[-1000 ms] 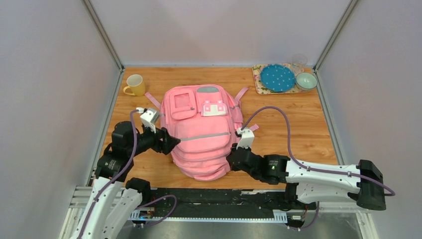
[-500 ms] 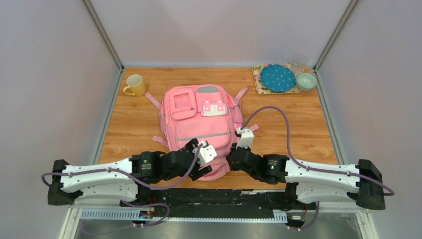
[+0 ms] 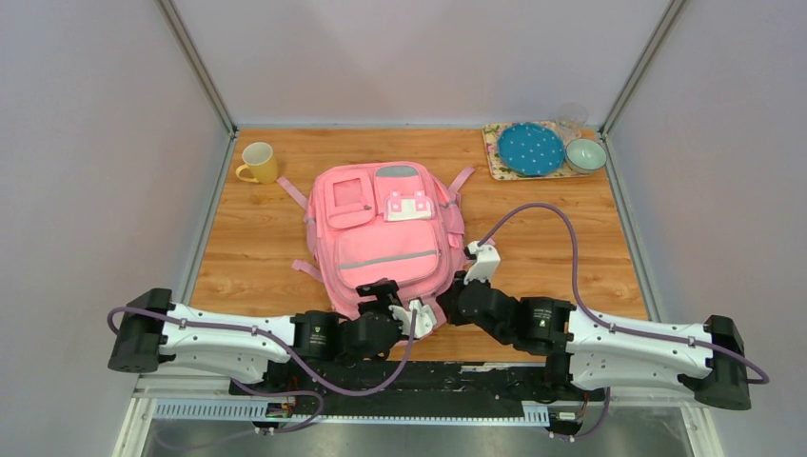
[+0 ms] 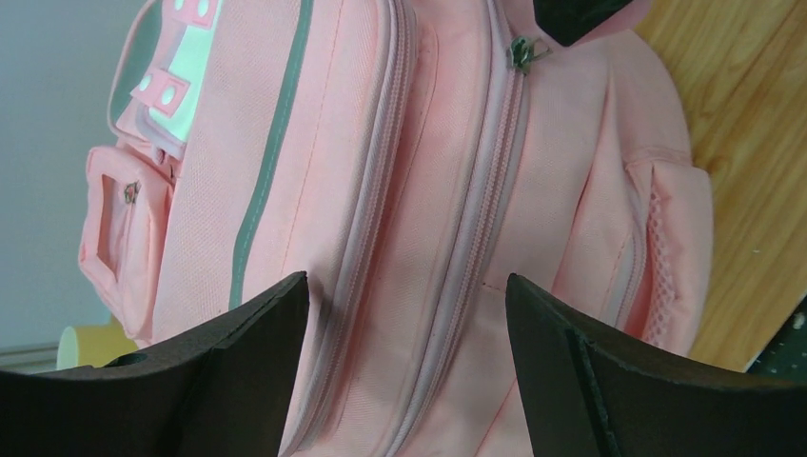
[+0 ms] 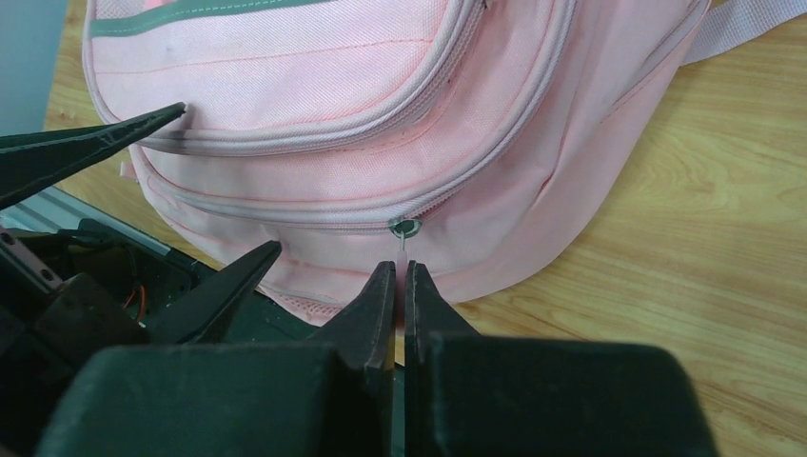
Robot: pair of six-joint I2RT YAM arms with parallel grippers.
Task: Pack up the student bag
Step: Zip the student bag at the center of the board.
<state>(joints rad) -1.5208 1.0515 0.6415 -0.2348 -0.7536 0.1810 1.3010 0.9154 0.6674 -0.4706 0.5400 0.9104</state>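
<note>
The student bag (image 3: 385,228), a pink backpack with grey strips, lies flat in the middle of the table, its front pockets facing up. My left gripper (image 4: 407,281) is open at the bag's near end, its fingers (image 5: 243,276) standing either side of two zip lines (image 4: 476,238). My right gripper (image 5: 402,271) is shut on the thin tab of a metal zip pull (image 5: 404,228) at the bag's near right corner. In the top view the left gripper (image 3: 381,290) and the right gripper (image 3: 449,290) sit close together over that end.
A yellow mug (image 3: 257,162) stands at the back left. At the back right a tray (image 3: 495,157) carries a blue dotted plate (image 3: 530,149), a pale bowl (image 3: 585,154) and a clear glass (image 3: 571,116). Grey walls enclose the table on three sides.
My left arm has swung from the bag's left side down and across to its near end, jaws open throughout. The right arm has risen slightly, still shut.
</note>
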